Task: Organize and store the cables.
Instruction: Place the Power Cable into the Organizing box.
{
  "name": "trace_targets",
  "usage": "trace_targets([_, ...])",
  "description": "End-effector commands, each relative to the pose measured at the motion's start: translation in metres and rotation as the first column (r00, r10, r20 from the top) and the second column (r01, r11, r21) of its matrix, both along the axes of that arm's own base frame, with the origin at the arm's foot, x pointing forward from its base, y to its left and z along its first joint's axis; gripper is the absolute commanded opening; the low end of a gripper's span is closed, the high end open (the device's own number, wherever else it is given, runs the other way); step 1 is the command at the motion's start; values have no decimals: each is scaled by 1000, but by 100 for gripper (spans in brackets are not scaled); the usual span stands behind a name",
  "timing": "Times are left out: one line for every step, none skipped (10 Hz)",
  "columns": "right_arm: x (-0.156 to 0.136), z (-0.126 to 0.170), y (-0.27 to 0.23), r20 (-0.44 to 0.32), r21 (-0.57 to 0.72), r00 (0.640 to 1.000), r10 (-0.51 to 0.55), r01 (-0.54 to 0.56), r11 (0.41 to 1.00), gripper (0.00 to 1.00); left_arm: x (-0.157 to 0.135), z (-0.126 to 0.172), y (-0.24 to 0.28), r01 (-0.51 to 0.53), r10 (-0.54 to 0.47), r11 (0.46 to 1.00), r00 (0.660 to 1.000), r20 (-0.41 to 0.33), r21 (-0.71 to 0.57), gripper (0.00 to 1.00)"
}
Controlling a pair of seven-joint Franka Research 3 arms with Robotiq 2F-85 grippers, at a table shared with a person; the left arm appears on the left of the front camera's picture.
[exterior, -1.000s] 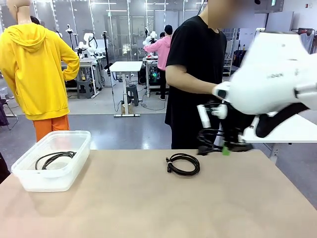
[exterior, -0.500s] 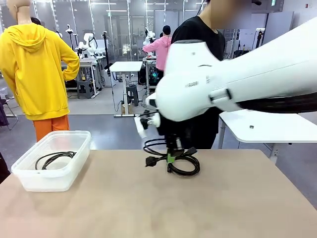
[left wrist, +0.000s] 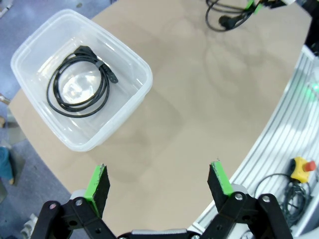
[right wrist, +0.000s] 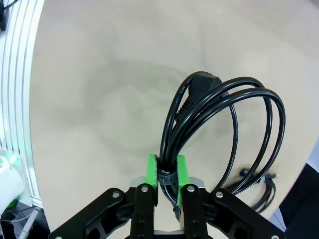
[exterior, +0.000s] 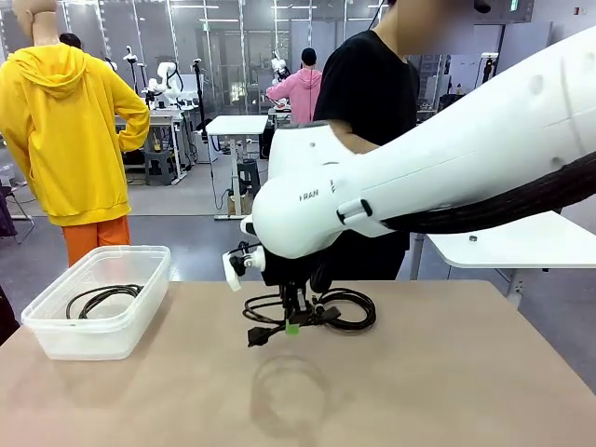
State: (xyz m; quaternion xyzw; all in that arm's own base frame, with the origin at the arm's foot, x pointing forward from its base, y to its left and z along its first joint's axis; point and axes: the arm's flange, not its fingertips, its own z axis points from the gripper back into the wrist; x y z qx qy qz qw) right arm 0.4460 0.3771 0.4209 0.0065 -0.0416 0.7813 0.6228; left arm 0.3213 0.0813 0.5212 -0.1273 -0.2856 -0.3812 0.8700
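Hanging over bare tabletop (exterior: pixel 419 391) between the box (exterior: pixel 98 337) at left and a loose coil (exterior: pixel 348 326), right gripper (exterior: pixel 291 325) clamps a cable (right wrist: pixel 199 84); left gripper (left wrist: pixel 159 174) hovers wide open, empty

The cables (right wrist: pixel 198 83) look glossy, the bin (left wrist: pixel 119 122) translucent plastic, the tabletop (exterior: pixel 447 372) matt.

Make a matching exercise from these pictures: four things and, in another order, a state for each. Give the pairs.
1. left gripper
2. right gripper
3. clear plastic tub
4. table

a. a loose cable coil lies on it
b. jaws open, nothing between
c. shut on a hanging cable coil
d. a stored cable coil inside

Pairs: 1-b; 2-c; 3-d; 4-a
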Motion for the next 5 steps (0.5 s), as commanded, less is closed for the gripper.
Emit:
trace_targets([1,-18,8,1,47,999,-43,43,998,18,1,0,-1,-9,9,1000,1000,-1,-4,100])
trace_targets([0,-33,15,-24,34,999,-34,35,999,18,1,0,-1,-9,9,1000,1000,-1,-4,100])
trace_targets([0,-47,21,-54,19,998,-34,35,999,18,1,0,-1,-9,9,1000,1000,-1,-4,100])
trace_targets([-3,-54,24,-83,4,995,-47,47,999,18,1,0,-1,-9,9,1000,1000,-1,-4,100])
trace_targets([-3,-62,26,-108,-23,992,-64,62,998,18,1,0,-1,-9,9,1000,1000,-1,-4,100])
